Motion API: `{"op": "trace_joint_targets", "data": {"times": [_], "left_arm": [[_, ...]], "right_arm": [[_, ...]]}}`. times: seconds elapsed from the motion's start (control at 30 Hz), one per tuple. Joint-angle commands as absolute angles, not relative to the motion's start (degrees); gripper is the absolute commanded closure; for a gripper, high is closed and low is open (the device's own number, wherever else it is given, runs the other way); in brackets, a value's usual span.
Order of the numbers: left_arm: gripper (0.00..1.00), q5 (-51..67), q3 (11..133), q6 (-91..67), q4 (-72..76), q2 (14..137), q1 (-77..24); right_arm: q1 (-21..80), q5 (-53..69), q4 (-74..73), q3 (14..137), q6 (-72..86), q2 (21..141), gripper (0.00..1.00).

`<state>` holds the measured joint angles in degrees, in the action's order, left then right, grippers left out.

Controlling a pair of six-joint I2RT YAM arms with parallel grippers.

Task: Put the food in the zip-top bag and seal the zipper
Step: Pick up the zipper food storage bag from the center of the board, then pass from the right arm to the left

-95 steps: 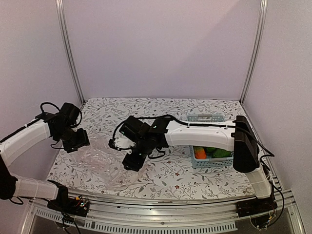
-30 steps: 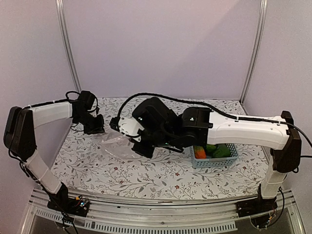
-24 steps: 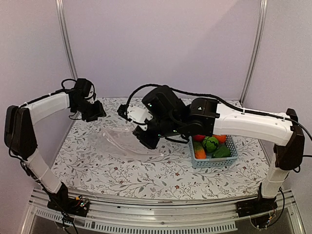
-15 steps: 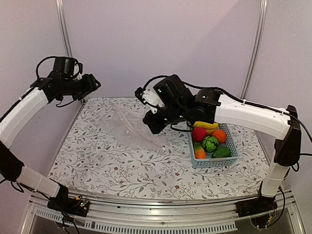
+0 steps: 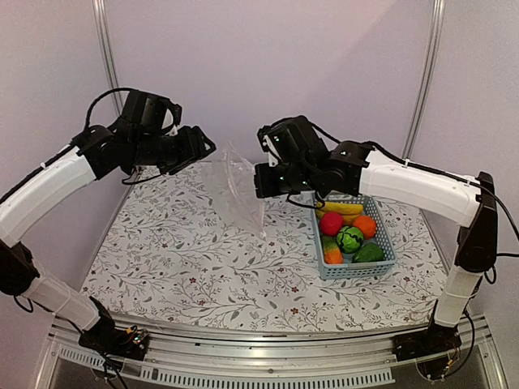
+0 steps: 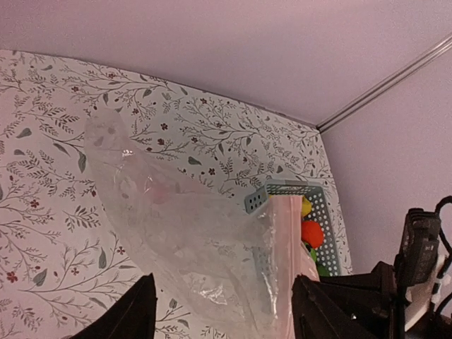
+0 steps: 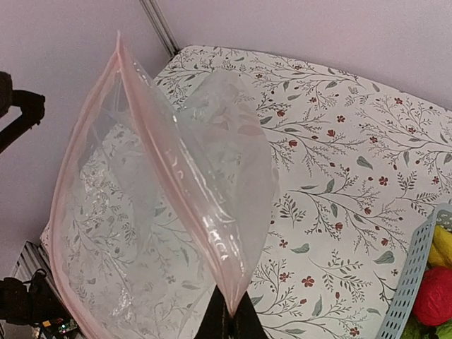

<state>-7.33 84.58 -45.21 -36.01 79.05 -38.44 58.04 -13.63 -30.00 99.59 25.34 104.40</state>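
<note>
A clear bag (image 5: 237, 194) is hanging in the air over the surface (image 5: 178, 259).
The right end effector (image 5: 259, 180) is pinching the bag tight at the middle of one side of its pink zipper (image 7: 169, 152), and the bag's mouth is gaping open. The left end effector (image 5: 207, 150) is spread wide just left of the bag, with the bag's edge still beyond its fingertips. The food (image 5: 350, 238) is lying in the blue basket (image 5: 357, 271) on the right side of the surface.
</note>
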Motion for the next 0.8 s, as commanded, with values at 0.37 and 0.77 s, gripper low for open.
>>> {"op": "trace_joint_targets", "data": {"times": [0.37,0.77], "left_arm": [[0.40,-15.2,100.1,-41.4,-47.0,90.5,-46.5],[0.65,-19.3,102.4,-43.1,-50.7,97.0,-46.5]], "right_arm": [[58.1,-21.6,-32.5,109.8,29.3,108.6,1.00],[58.1,-17.5,-32.0,108.3,29.7,107.6,1.00]]}}
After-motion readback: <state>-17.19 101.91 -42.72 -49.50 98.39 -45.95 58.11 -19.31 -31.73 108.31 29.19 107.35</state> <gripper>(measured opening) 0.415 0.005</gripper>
